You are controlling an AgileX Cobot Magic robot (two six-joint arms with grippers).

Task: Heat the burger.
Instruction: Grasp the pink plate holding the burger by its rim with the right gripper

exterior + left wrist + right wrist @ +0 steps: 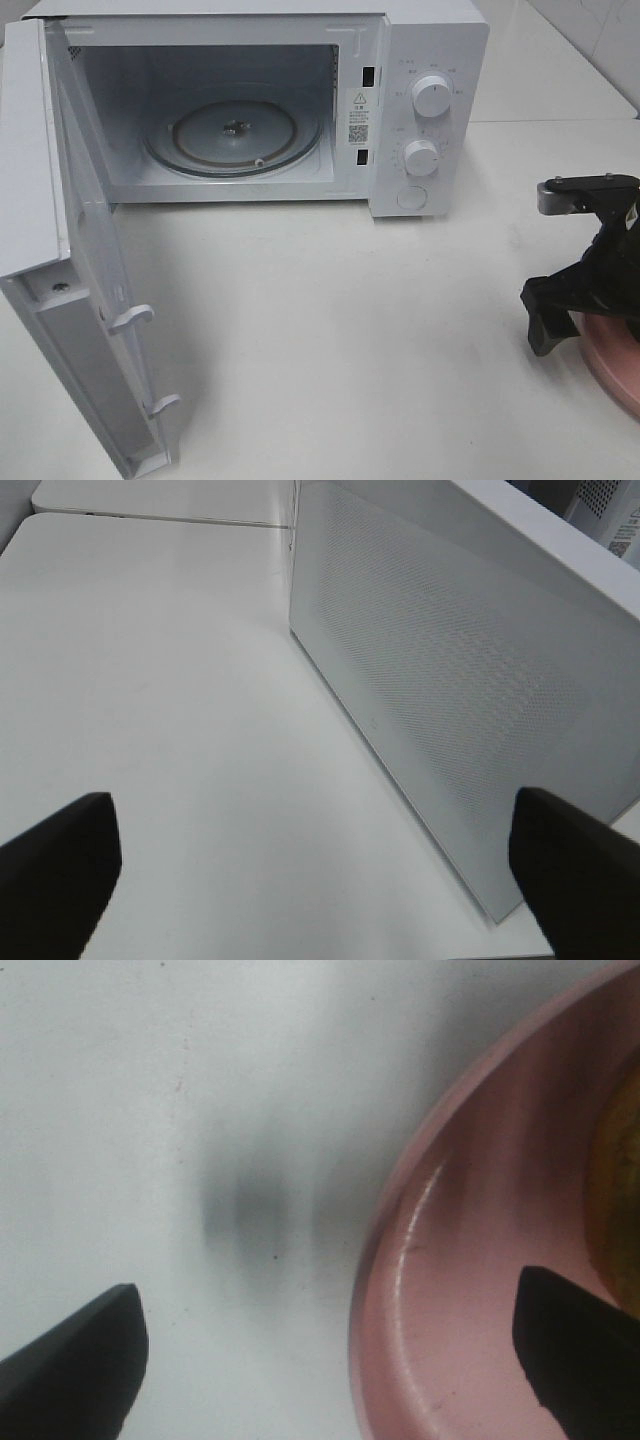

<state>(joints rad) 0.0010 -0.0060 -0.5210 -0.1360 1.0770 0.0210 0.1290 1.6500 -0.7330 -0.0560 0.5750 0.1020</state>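
Burger (612, 1200): only a golden sliver seen, on the pink plate (450, 1290) at the table's (350, 330) right edge. Right gripper (328, 1310) hung low astride the plate rim, jaws wide apart, probably lining up a rim grip. Microwave (420, 100) door (90, 300) stood open, presumably to receive it. Left gripper (315, 830) sat beside the door, jaws apart.

One microwave (430, 40) stands on one counter (350, 330). Inside the microwave lies one glass turntable (235, 135). Its panel carries two round dials, the upper knob (432, 95) and the lower knob (421, 157), plus one round button (411, 197). Its one door (90, 300) bears two latches, the upper hook (133, 317) and the lower hook (163, 404). On the microwave's knob side sit one pink plate (615, 365) and one burger (615, 1190). There are two arms' tools: the right end effector (330, 1360) and the left end effector (310, 870).
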